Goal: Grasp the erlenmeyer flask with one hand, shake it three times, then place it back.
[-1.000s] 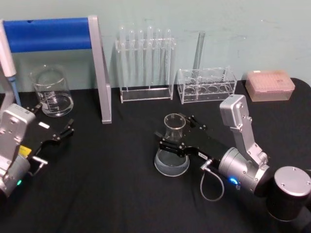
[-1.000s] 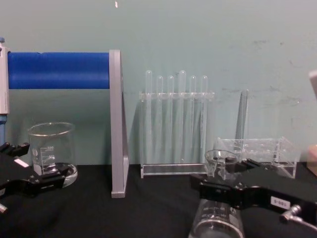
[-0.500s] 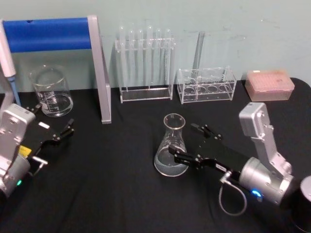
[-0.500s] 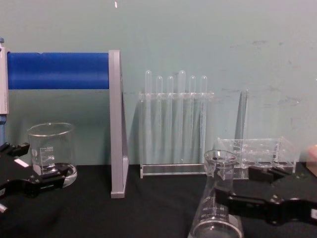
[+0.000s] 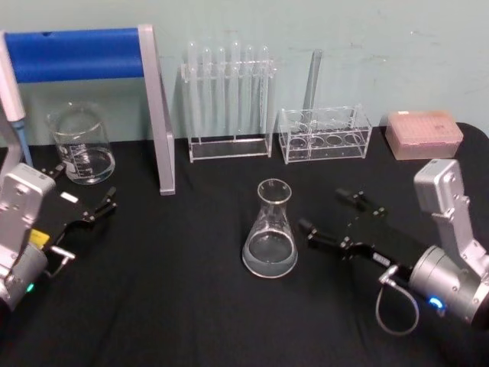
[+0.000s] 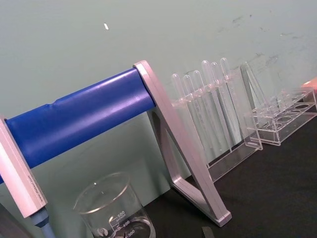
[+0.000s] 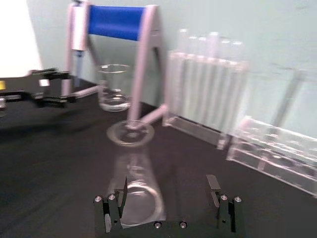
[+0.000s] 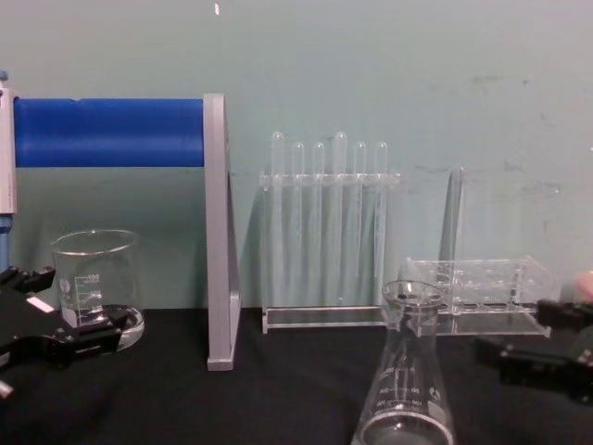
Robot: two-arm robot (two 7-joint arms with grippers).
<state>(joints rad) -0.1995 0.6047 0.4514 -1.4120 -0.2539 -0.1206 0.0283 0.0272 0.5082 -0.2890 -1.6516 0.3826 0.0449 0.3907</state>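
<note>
In the head view, the erlenmeyer flask stands upright on the black table, in front of the test tube rack. The right gripper is beside the flask on the robot's right, near but apart from it, with fingers spread and nothing between them. The left gripper rests far to the flask's left, close to the beaker; its fingers look spread too.

In the right wrist view, the flask stands just ahead of the two separated fingers — the glass is not between them.

In the chest view, the flask stands free, and the right gripper is at its right side, not touching.

My judgement: the flask is set on the table and released, so the placing-back step looks finished. The next move only needs the right arm to go away from the flask without knocking it — whether three shakes were made, I cannot tell.
</note>
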